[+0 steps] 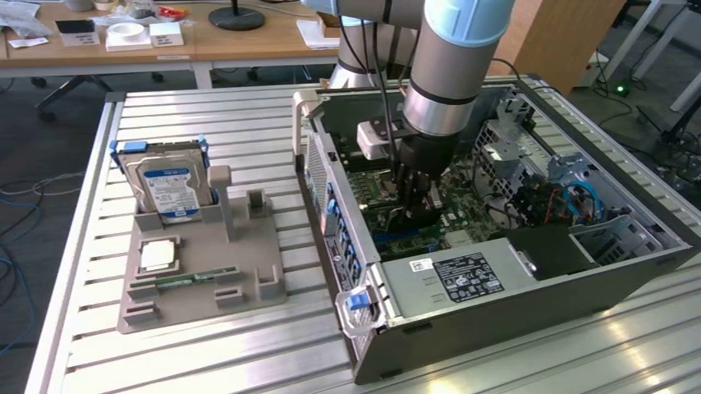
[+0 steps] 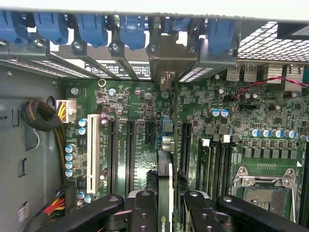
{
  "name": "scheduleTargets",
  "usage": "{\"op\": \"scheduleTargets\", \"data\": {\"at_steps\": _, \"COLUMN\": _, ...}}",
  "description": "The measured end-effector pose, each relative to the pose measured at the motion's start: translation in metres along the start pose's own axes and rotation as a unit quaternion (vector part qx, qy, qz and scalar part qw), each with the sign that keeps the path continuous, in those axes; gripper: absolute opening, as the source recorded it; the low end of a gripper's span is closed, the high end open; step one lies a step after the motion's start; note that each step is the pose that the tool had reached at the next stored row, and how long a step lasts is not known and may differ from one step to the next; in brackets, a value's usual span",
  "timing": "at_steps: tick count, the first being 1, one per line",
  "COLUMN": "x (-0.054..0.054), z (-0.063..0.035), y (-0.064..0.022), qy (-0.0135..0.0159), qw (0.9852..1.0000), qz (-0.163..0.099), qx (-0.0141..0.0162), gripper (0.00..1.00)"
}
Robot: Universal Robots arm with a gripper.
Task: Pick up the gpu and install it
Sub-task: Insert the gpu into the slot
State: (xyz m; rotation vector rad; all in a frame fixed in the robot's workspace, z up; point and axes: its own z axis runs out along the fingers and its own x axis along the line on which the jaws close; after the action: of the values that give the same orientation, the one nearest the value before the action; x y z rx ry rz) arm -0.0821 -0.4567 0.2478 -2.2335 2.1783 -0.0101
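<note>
I'm working in a robotics lab set up in an office room; my arm stands over a slatted metal bench carrying an open PC case and a grey parts jig; behind run cluttered wooden desks with a lamp base; a chair base and loose cables lie on the floor; the wrist view shows an exposed motherboard.

Centre left of the exterior view: silver hard drive with blue-white label, standing upright in a grey holder; green memory stick standing on its long edge on that holder's base; slatted metal table underneath; open computer case at right; wooden desk along the upper left.
</note>
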Motion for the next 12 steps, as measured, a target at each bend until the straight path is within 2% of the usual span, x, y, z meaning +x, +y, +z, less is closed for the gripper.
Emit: {"op": "scheduleTargets", "data": {"at_steps": 12, "x": -0.0001, "z": -0.0030, "y": -0.0001, "qy": -0.0001, "qw": 1.0000, "qz": 0.000, "qx": 0.0001, "gripper": 0.26}}
